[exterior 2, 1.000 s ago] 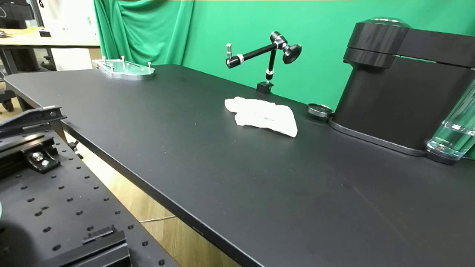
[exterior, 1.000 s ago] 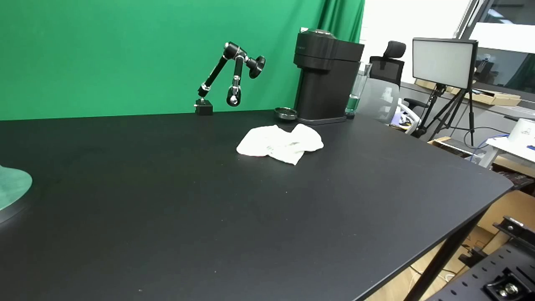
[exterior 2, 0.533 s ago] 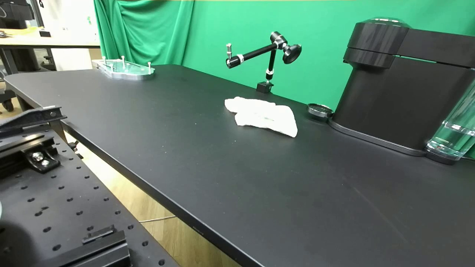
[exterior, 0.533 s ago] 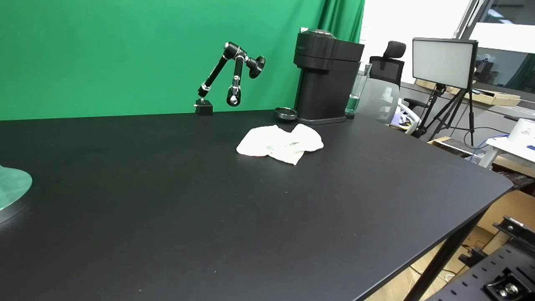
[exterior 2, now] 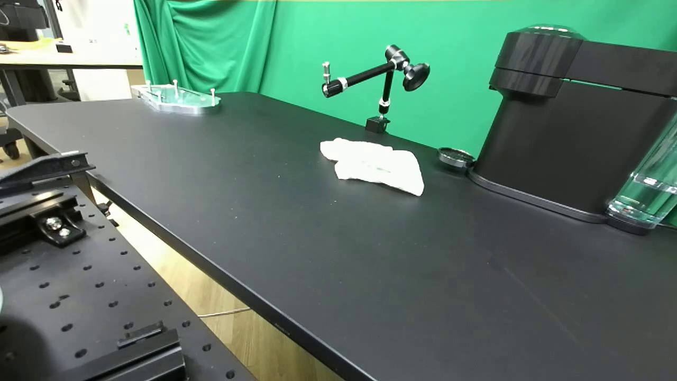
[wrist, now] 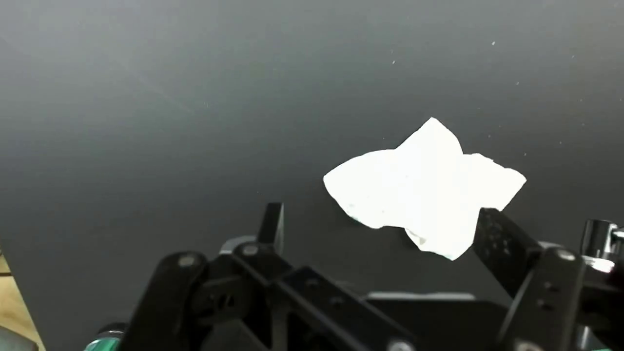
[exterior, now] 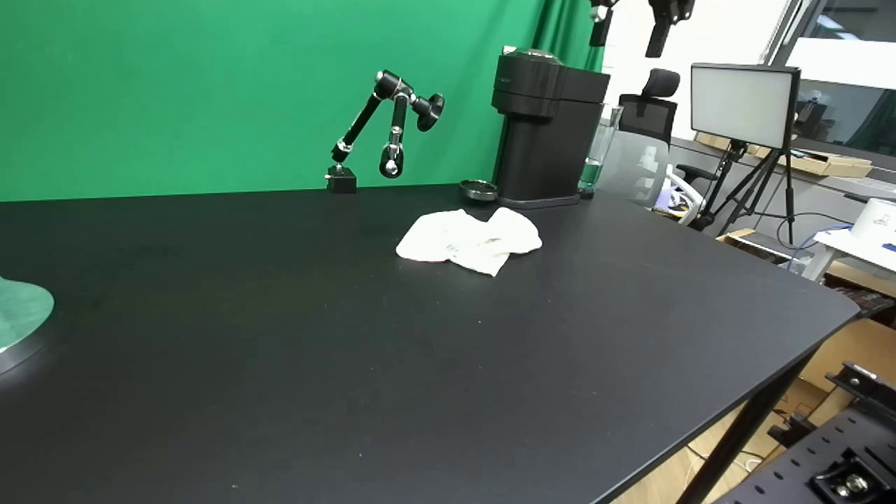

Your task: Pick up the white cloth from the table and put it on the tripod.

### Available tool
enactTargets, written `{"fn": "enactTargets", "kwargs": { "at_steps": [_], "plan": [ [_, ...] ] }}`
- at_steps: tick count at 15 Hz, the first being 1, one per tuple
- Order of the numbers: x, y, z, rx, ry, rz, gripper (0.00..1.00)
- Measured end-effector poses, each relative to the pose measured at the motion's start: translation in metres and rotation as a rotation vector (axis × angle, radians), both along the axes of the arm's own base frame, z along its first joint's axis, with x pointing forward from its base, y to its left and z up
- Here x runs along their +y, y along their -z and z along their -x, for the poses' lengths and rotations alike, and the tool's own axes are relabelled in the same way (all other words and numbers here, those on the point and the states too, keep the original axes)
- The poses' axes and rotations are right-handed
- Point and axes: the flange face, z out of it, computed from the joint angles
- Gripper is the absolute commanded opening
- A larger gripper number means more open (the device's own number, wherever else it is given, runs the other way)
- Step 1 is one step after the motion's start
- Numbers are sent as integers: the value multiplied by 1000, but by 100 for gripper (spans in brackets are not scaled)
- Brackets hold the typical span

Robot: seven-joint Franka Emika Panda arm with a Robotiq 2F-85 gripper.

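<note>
- White cloth [exterior 2: 373, 164]: matt, soft-looking fabric
- Table [exterior 2: 296, 238]: smooth, matt
- Articulated arm [exterior 2: 366, 75]: partly shiny metal
- Coffee machine [exterior 2: 560, 148]: smooth plastic
- Water tank [exterior 2: 649, 190]: clear, glossy plastic

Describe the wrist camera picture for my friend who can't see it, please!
A crumpled white cloth lies right of centre on a dark table. The robot's black jaws stand wide open at the bottom, holding nothing, one partly hiding the cloth's edge.
</note>
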Motion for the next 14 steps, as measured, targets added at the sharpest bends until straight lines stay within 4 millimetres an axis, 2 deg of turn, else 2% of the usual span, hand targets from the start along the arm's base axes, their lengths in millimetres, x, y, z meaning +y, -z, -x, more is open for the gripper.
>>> {"fn": "enactTargets", "kwargs": {
  "at_steps": [5, 8, 10, 14],
  "plan": [
    [26, 54, -44, -104, -105, 89, 100],
    [42, 81, -56, -128, -138, 90, 100],
    [43, 87, -58, -127, -142, 90, 100],
    [42, 85, -58, -131, -141, 90, 100]
  ]
}}
